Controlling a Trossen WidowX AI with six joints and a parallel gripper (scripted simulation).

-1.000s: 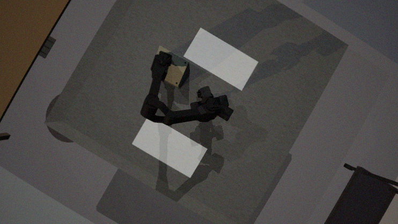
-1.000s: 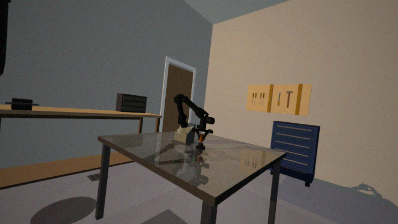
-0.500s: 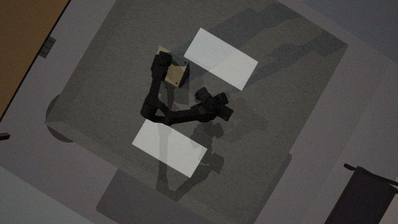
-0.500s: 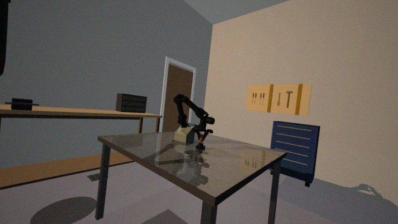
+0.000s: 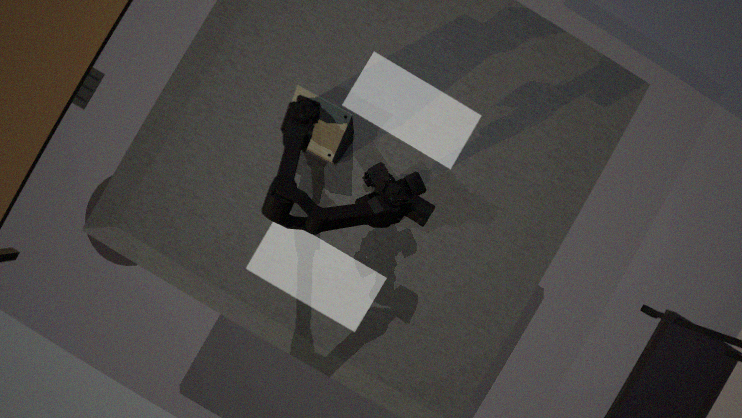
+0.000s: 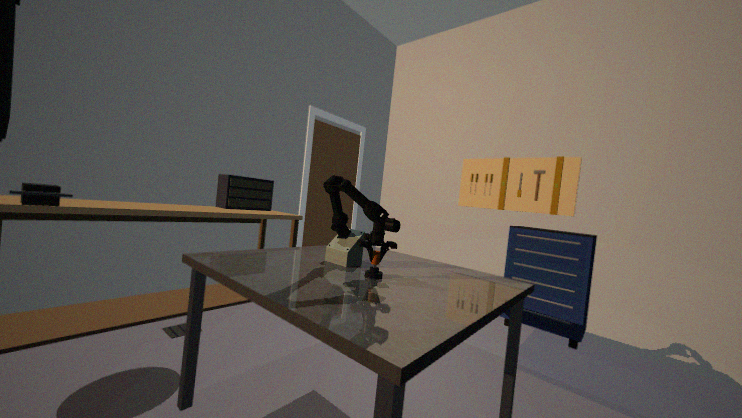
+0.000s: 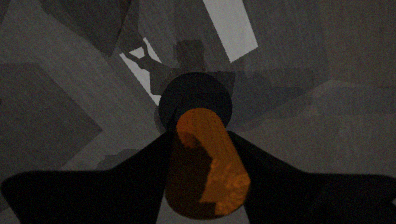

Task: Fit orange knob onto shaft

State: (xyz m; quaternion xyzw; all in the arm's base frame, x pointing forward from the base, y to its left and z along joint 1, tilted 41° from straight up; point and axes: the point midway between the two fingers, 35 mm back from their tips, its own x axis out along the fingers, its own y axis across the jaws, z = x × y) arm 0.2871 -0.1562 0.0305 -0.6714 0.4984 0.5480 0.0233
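- The hand (image 5: pixel 397 189) (image 6: pixel 375 255) (image 7: pixel 200 134) is clenched on the orange knob (image 6: pixel 374 257) (image 7: pixel 215 170), with a dark finger on each side of it in the wrist view.
- The knob is held above the round pedestal (image 6: pixel 373 274) (image 7: pixel 195 92); the exterior view shows its lower end near the pedestal's top, not seated down on it.
- In the wrist view, the knob's far end overlaps the dark disc of the pedestal. The shaft is too small or hidden to judge, so I cannot tell whether the flat sides line up.
- The pedestal stands on the table (image 5: pixel 207 129) (image 6: pixel 441 311) (image 7: pixel 300 30), whose glossy top mirrors the arm (image 5: pixel 340 217) (image 6: pixel 358 194) in the exterior view.
- The arm rises from a pale block (image 5: pixel 328 136) (image 6: pixel 340 255) with a sloped face, then bends over and down to the hand.
- From the top view, the arm hides both knob and pedestal.
- Two bright white rectangles (image 5: pixel 411 110) (image 5: pixel 316 275) show on the tabletop, the arm partly covering the edge of one.
- Against the wall stands a blue drawer cabinet (image 6: pixel 550 275), below a tool board (image 6: pixel 519 202).
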